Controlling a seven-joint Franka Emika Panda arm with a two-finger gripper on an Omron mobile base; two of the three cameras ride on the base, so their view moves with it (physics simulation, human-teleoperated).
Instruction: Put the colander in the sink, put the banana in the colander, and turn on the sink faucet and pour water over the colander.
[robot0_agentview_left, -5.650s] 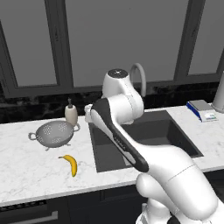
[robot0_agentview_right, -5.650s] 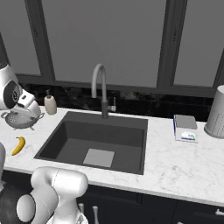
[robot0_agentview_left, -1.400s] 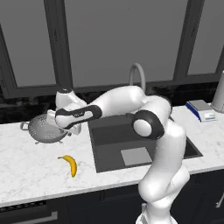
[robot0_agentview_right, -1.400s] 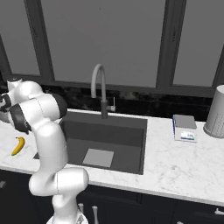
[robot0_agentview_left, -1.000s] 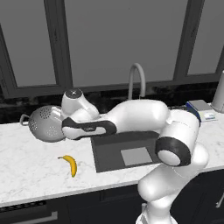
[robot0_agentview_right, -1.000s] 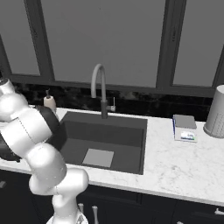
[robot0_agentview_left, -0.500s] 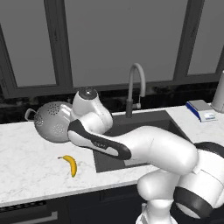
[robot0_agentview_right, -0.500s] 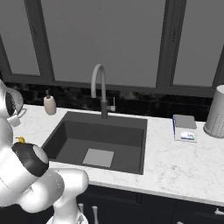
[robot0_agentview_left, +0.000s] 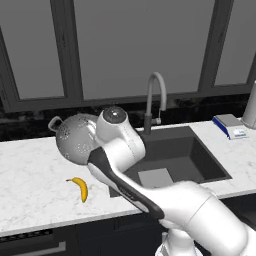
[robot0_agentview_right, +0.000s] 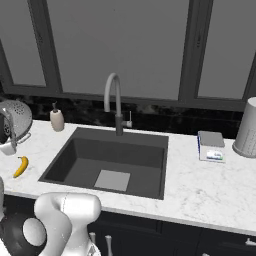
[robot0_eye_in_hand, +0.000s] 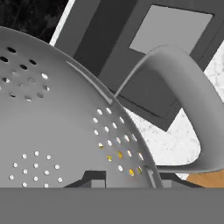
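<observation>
Marble tabletop (robot0_agentview_left: 30, 180) now holds banana (robot0_agentview_left: 80, 188), soap dispenser, scale and canister; colander (robot0_agentview_left: 75, 138) lifted clear, rim clamped in pincer (robot0_eye_in_hand: 124, 177), headed toward sink (robot0_agentview_left: 200, 160).

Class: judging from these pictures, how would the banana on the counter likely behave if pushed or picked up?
The banana is small, so probably light. It lies flat on its curved side on the smooth marble counter, so a push would likely slide or spin it rather than roll it. Its skin looks smooth, perhaps slippery.
</observation>
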